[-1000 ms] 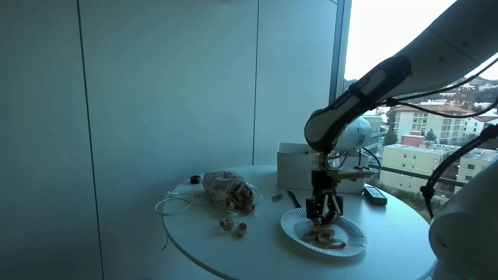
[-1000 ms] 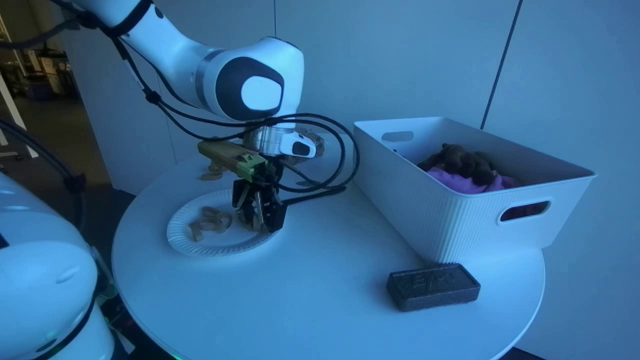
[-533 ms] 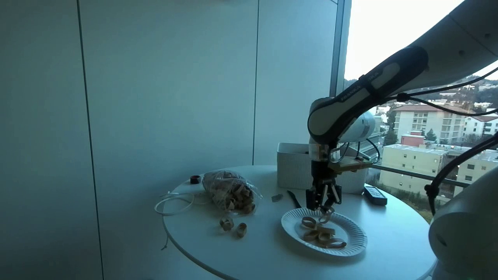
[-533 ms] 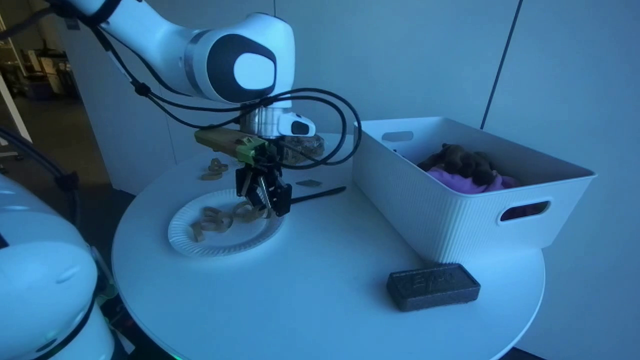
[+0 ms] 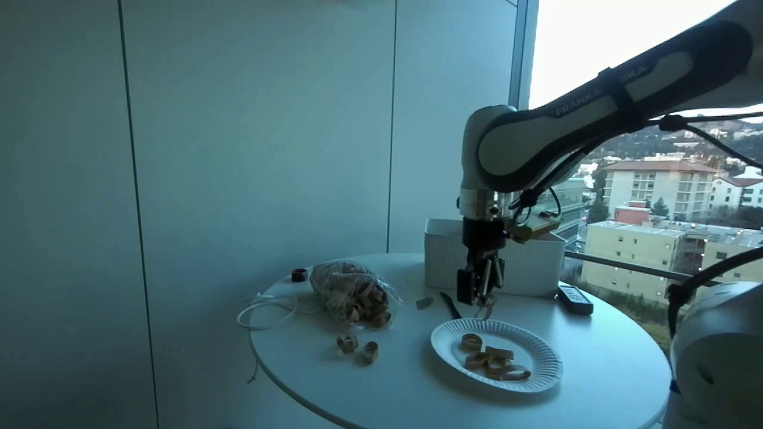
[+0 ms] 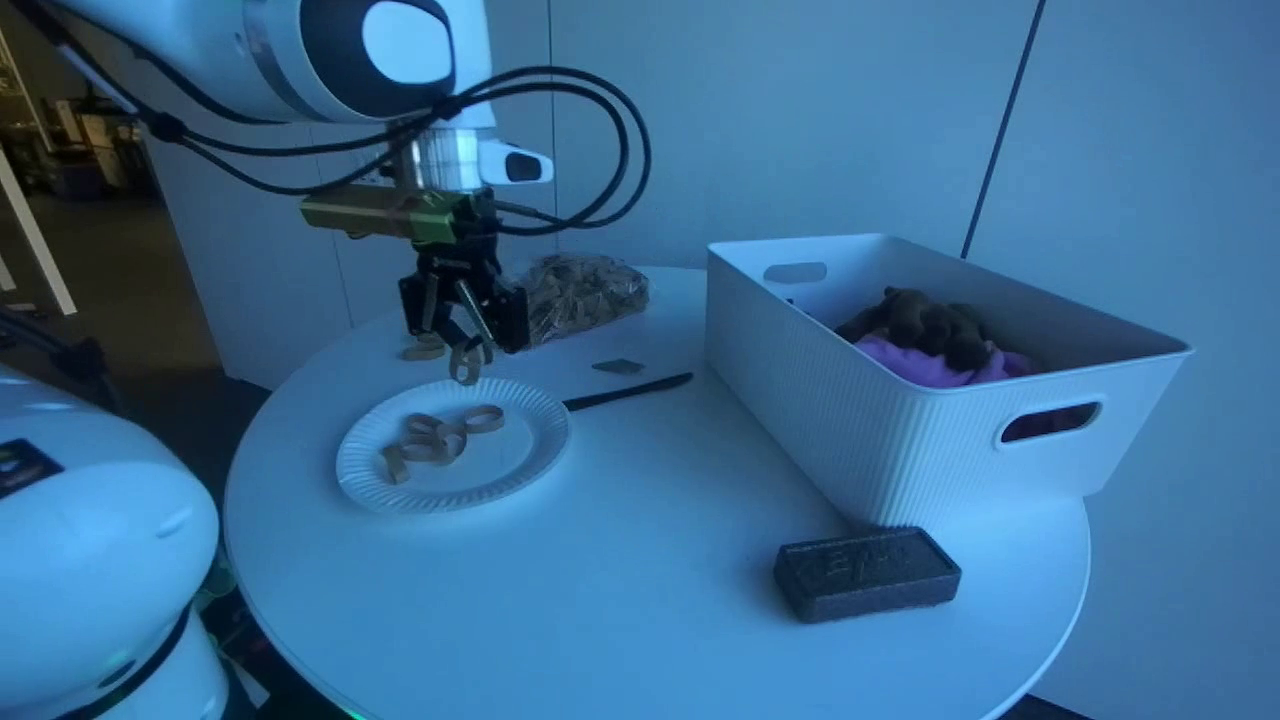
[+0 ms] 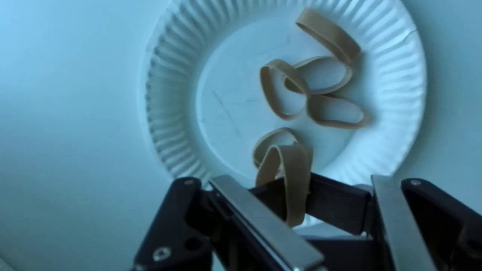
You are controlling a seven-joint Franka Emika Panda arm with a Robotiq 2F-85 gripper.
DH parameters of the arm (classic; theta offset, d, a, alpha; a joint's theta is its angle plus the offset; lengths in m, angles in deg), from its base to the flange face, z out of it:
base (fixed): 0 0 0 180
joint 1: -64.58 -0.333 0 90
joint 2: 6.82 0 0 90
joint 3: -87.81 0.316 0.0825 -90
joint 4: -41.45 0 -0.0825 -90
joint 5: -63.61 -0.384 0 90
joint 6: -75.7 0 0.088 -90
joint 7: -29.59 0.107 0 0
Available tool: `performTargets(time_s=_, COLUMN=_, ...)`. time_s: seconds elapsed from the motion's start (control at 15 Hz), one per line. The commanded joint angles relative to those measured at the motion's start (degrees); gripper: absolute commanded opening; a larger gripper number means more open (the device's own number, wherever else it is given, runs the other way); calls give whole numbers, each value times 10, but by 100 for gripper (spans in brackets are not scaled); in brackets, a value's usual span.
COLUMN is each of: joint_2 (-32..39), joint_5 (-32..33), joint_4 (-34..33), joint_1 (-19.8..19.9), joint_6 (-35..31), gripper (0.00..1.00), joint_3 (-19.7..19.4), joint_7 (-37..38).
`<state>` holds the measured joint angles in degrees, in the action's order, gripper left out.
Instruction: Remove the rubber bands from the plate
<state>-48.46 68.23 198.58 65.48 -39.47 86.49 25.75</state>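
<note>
The white paper plate [image 5: 551,364] [image 6: 372,482] [image 7: 169,113] lies on the round table. Several tan rubber bands [image 5: 498,362] [image 6: 432,440] [image 7: 331,35] lie on it, mostly clustered, with a single loop [image 5: 471,342] [image 6: 485,419] [image 7: 260,150] a little apart. My gripper [image 5: 484,299] [image 6: 465,338] [image 7: 281,195] is shut on one rubber band [image 5: 488,308] [image 6: 466,364] [image 7: 295,177], which hangs from the fingertips. In both exterior views, it is above the plate's level near the rim beside the knife. The wrist view shows the held band overlapping the single loop below.
A bag of rubber bands [image 5: 351,295] [image 6: 585,292] and two loose bands [image 5: 347,342] [image 5: 370,353] lie on the table. A black knife [image 5: 451,305] [image 6: 635,390] is beside the plate. A white bin [image 5: 447,256] [image 6: 950,440], dark box [image 5: 575,299] [image 6: 866,575] and white cord [image 5: 268,326] are also there.
My gripper has risen off the plate with one rubber band in it and shifted toward the bag side. The other bands stay on the plate; the single loop is now uncovered.
</note>
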Motion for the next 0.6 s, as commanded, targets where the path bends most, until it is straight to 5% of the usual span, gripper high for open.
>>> performTargets(time_s=0.0, joint_2=-23, joint_5=-24, joint_4=-1, joint_1=-72, joint_6=25, gripper=0, joint_3=37, joint_7=-28)
performTargets(time_s=0.27, joint_2=16, joint_5=-26, joint_4=1, joint_1=-140, joint_6=-44, gripper=1, joint_3=85, joint_7=-35)
performTargets(time_s=0.53, joint_2=75, joint_5=4, joint_4=10, joint_1=-147, joint_6=-177, gripper=0, joint_3=131, joint_7=-2)
